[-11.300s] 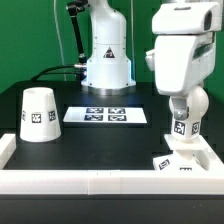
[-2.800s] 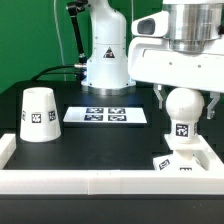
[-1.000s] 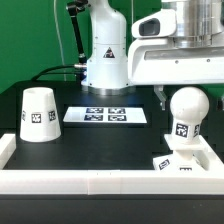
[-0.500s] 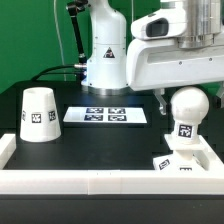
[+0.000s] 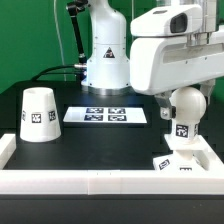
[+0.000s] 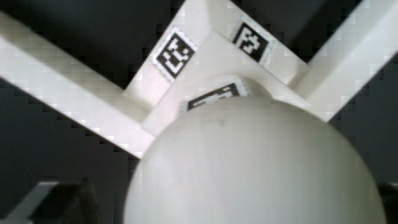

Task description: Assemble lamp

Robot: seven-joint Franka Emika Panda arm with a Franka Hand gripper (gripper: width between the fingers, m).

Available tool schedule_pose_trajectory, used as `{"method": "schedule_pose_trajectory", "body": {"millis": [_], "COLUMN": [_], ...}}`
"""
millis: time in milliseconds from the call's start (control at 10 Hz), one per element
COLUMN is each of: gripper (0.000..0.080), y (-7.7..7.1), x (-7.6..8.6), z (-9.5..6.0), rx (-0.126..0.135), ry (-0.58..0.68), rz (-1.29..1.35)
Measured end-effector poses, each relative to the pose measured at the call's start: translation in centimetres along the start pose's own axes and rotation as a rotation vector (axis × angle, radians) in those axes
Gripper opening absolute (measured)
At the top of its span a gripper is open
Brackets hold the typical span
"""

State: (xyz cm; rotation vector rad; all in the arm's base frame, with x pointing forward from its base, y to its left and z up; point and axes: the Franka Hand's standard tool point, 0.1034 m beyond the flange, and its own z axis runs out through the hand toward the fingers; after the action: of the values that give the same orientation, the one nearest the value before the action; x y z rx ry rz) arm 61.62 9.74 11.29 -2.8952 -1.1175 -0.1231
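**Exterior view: wrist turned over the bulb**

Since half a second ago my wrist has swung round, hiding the top of the bulb [image 5: 185, 104]. The bulb stands on the base [image 5: 186, 160], near, at the exterior view's right of the counter [image 5: 100, 145]. I judge this a turn to reposition my claw. My claw [image 5: 184, 96] sits over the bulb, spread open. The shade [image 5: 38, 113] waits well apart at the exterior view's left. No brand or words are readable, only square tags on the parts and marker board [image 5: 105, 115].
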Motion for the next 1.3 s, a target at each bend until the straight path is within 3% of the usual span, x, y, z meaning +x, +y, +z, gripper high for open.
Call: {"method": "schedule_pose_trajectory", "body": {"millis": [400, 500, 900, 1200, 1300], "gripper": [0.0699, 0.0699, 0.0699, 0.0699, 0.0699], "y": [0.4, 0.7, 0.6, 1.1, 1.2], "x": [-0.3, -0.3, 0.8, 0.1, -0.2], "z": [0.0, 0.0, 0.1, 0.5, 0.5], "rx": [-0.013, -0.02, -0.045, -0.042, -0.052], "ry": [-0.012, -0.019, -0.057, -0.073, -0.065], "rz": [-0.235, -0.406, -0.758, -0.874, -0.836]}}
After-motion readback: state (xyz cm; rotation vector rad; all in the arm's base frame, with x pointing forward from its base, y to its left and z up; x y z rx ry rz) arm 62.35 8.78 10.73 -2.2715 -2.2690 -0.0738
